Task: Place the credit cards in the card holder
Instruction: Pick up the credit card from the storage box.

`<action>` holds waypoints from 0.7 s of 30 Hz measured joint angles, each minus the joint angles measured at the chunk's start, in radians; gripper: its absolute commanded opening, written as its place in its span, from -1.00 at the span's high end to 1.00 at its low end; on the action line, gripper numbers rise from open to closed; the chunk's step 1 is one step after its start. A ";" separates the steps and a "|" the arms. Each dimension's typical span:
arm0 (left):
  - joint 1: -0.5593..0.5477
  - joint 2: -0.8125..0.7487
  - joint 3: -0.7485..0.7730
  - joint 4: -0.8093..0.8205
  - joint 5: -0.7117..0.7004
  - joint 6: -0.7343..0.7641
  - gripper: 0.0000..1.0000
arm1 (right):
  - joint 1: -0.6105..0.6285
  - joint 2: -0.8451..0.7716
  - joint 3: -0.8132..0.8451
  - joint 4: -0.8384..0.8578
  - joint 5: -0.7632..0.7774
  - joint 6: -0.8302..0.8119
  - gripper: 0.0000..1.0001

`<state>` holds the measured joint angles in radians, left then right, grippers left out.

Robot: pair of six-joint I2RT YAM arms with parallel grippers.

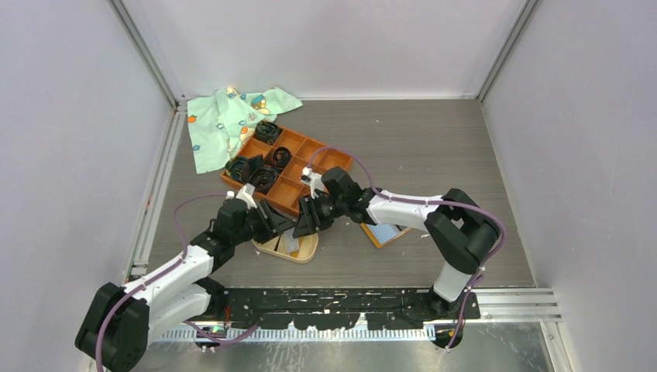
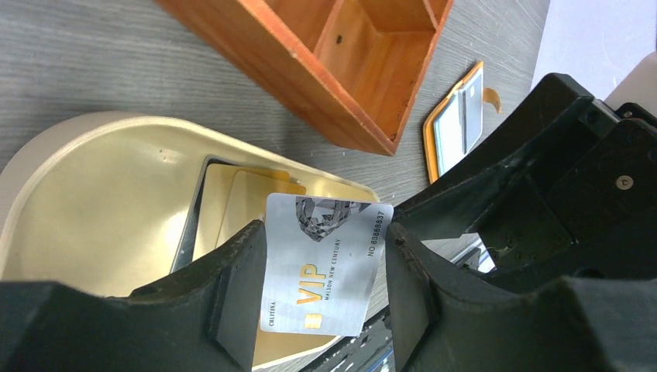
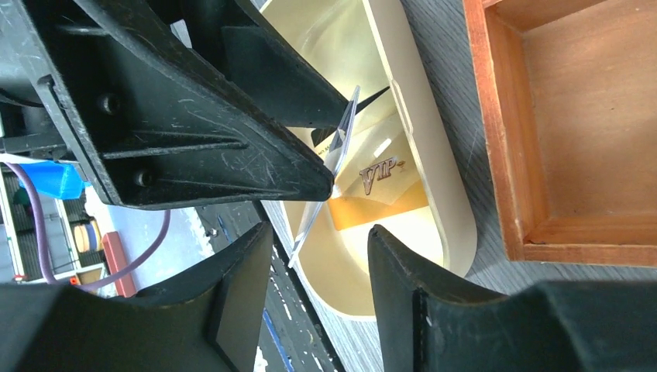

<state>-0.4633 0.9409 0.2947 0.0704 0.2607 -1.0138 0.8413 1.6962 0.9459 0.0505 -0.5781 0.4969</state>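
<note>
A silver VIP credit card (image 2: 321, 263) stands on edge between the fingers of my left gripper (image 2: 325, 232), which is shut on it just above the near end of the beige tray. Gold cards (image 2: 248, 201) and a dark-edged one lie flat on the tray's floor. In the right wrist view the held card (image 3: 333, 155) shows edge-on over the tray (image 3: 434, 178), with a gold VIP card (image 3: 380, 174) beneath. My right gripper (image 3: 321, 263) is open and empty, right beside the left gripper (image 1: 271, 221) at the tray (image 1: 306, 252).
The orange grid tray (image 1: 310, 151) with black coiled bands stands just behind the beige tray, its wall close to both grippers (image 2: 349, 70). The open orange wallet (image 1: 387, 234) lies to the right under the right arm. A patterned cloth (image 1: 232, 120) lies at the back left.
</note>
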 measured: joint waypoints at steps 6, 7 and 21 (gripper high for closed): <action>0.000 -0.029 -0.041 0.008 -0.026 -0.069 0.33 | 0.013 0.031 0.018 0.004 0.015 0.034 0.06; 0.000 -0.038 -0.050 0.013 -0.033 -0.084 0.34 | 0.014 0.035 0.018 0.005 0.016 0.042 0.07; 0.001 -0.104 -0.098 0.065 -0.108 -0.240 0.39 | 0.026 0.044 0.018 0.050 0.020 0.108 0.16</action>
<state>-0.4625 0.8371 0.1970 0.1356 0.1528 -1.2533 0.8677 1.7401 0.9642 0.1001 -0.5583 0.6048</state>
